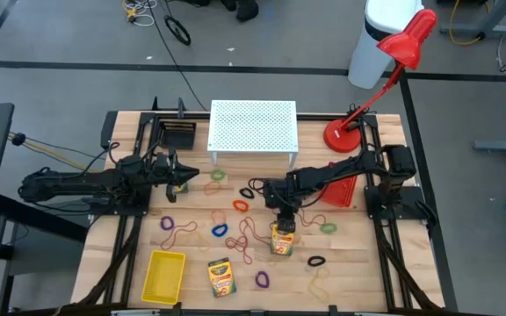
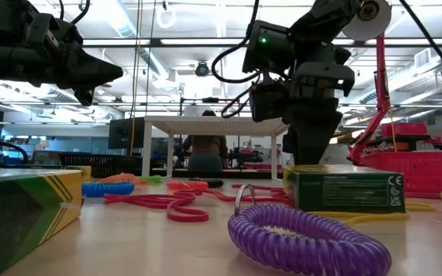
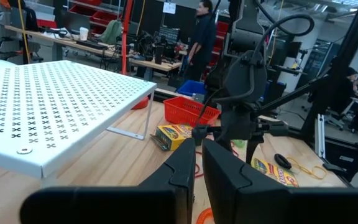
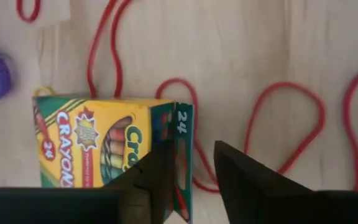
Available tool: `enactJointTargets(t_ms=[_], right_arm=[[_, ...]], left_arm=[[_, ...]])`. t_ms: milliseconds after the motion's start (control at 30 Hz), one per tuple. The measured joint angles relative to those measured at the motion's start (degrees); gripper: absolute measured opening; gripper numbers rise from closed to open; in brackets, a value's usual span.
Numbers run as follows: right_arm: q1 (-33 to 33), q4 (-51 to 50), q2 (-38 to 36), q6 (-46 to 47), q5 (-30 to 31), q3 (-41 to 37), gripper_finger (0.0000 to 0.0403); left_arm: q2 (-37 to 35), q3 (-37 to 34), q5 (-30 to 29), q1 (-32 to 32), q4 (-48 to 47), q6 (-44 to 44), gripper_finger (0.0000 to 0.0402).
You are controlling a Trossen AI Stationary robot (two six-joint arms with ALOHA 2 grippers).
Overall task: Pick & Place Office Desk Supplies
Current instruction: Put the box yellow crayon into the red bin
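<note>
Crayon box [image 1: 281, 239], mid-table among red rubber bands [image 4: 278, 118], under the right gripper [image 4: 191, 168].
Jaws narrow, straddling one end panel; a grip should sit squarely across the box before lifting.

A white perforated stand [image 1: 254, 127] is at top centre, a red lamp [image 1: 385, 75] at upper right, a yellow tray [image 1: 163, 276] at lower left.
</note>
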Motion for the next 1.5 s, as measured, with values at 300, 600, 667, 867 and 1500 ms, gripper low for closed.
enactJointTargets(t_ms=[300,600,667,867,1500], right_arm=[[0.03,0.27,-0.26,0.35,-2.22,0.0,0.0008],[0.9,-0.44,-7.53,3.27,4.51,0.01,0.0005],[1.86,-1.1,-9.32,4.01,7.25,0.04,0.0003],[5.64,-1.45,-11.26,7.59,12.86,0.04,0.0002],[13.2,-8.05,-11.34,11.13,23.38,7.08,0.0001]], left_arm=[[0.02,0.01,0.07,0.0,-0.02,0.0,0.0035],[0.02,0.0,0.02,0.0,-0.02,0.0,0.0035],[0.0,0.0,0.02,0.0,-0.02,0.0,0.0035],[0.0,0.02,0.0,0.02,-0.02,0.0,0.0035],[0.0,0.0,0.0,0.01,-0.02,0.01,0.0035]])
